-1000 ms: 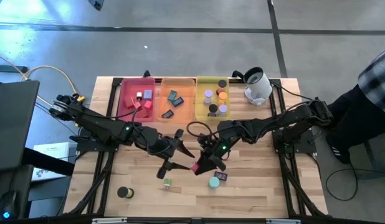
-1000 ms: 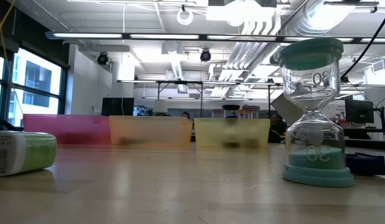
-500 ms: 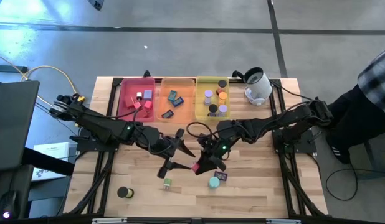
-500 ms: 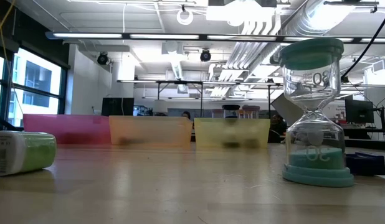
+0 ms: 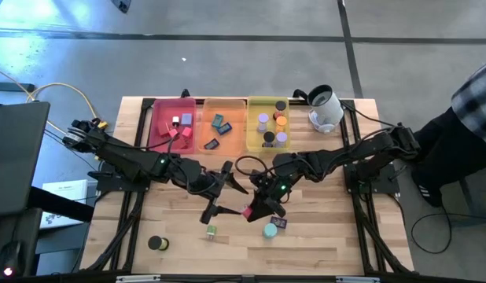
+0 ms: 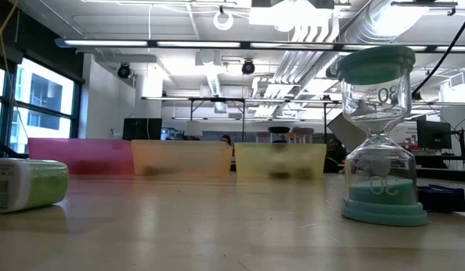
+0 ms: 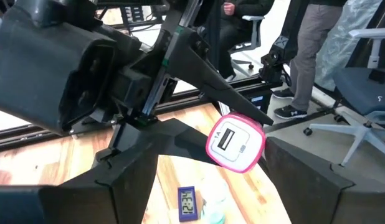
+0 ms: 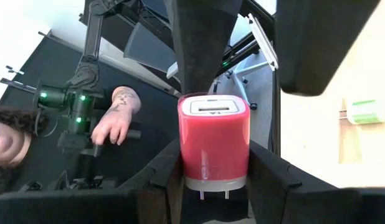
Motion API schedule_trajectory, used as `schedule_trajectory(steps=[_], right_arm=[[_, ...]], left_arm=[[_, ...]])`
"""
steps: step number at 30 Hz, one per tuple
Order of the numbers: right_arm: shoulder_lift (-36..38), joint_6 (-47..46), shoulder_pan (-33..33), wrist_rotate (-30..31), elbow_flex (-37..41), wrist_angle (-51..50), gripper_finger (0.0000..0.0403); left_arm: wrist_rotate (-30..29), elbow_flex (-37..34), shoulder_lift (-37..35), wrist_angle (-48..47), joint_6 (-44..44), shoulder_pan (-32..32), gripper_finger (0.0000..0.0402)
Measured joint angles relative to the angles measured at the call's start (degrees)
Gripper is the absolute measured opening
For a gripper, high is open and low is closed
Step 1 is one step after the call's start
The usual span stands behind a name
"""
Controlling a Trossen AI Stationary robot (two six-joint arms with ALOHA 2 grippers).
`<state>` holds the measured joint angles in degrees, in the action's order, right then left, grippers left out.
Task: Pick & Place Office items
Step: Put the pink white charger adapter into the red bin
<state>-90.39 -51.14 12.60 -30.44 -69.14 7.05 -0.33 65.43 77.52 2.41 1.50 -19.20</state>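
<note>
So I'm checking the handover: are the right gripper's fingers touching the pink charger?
Touching. The right wrist view shows the right gripper with both fingers pressed against the sides of the pink charger.

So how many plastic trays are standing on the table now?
3. They stand in a row at the table's far edge: the pink tray on the left, the orange tray in the middle, the yellow tray on the right. None seems hidden.
</note>
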Motion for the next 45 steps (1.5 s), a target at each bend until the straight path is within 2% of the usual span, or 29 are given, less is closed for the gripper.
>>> schedule_trajectory(steps=[9,15,29,34,42,45], right_arm=[[0.0,-0.2,-1.28,-1.61,0.0,0.02,0.0121],[0.0,-0.37,-1.9,-2.79,0.0,0.02,0.0121],[0.0,-1.75,-2.16,-3.24,-0.01,-0.28,0.0121],[0.0,-2.08,-2.19,-3.22,-0.02,-0.38,0.0121],[0.0,-2.12,-2.16,-4.46,0.0,-0.37,0.0121],[0.0,-1.74,-2.16,-3.22,0.0,-0.43,0.0131]], left_arm=[[-0.9,0.02,0.61,0.68,-1.33,0.0,0.0287],[6.09,0.02,3.19,3.72,-1.79,-0.02,0.0287],[9.33,0.05,4.78,6.88,0.66,0.99,0.0281],[9.87,0.04,5.27,7.02,0.28,1.6,0.024],[9.81,0.04,5.6,7.03,0.4,1.9,0.0136],[9.37,0.04,5.57,6.87,0.68,1.9,0.013]])
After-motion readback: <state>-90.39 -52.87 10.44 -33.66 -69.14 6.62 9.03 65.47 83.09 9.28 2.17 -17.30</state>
